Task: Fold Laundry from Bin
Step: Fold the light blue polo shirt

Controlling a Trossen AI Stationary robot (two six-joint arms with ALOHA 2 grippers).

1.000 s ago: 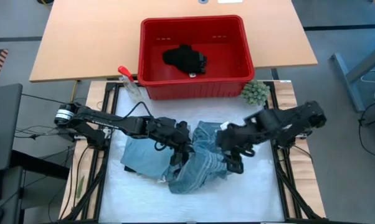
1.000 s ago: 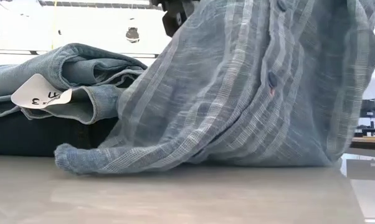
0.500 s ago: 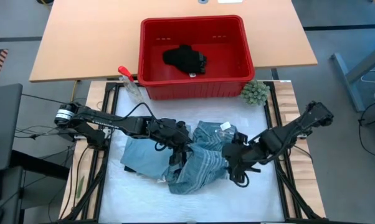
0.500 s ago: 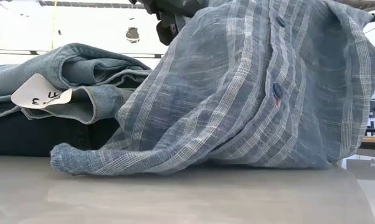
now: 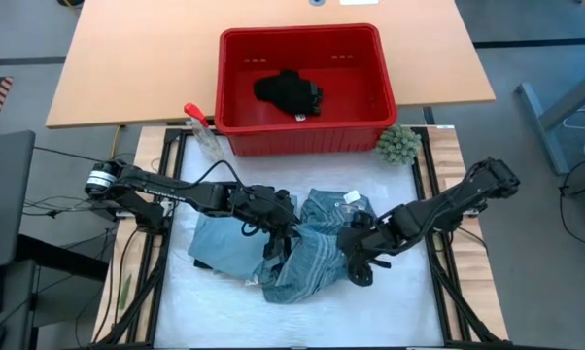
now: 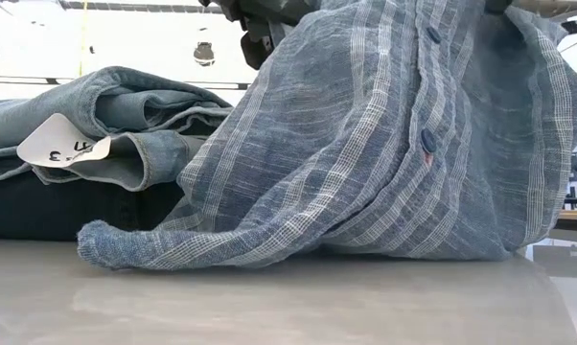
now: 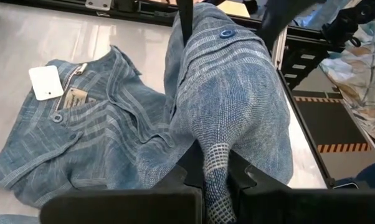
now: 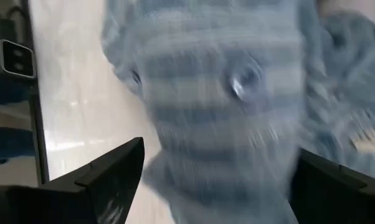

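I've got the shirt (image 5: 307, 262) bunched mid-table, just right of the folded jeans (image 5: 220, 248), with the left gripper (image 5: 273, 236) clenched on a fold of it at the bundle's left top. My right gripper (image 5: 356, 255) sits with jaws spread wide at the shirt's right edge, cloth directly ahead between its fingers (image 8: 109, 174), nothing grasped yet. The bin (image 5: 302, 134) is at the far side.
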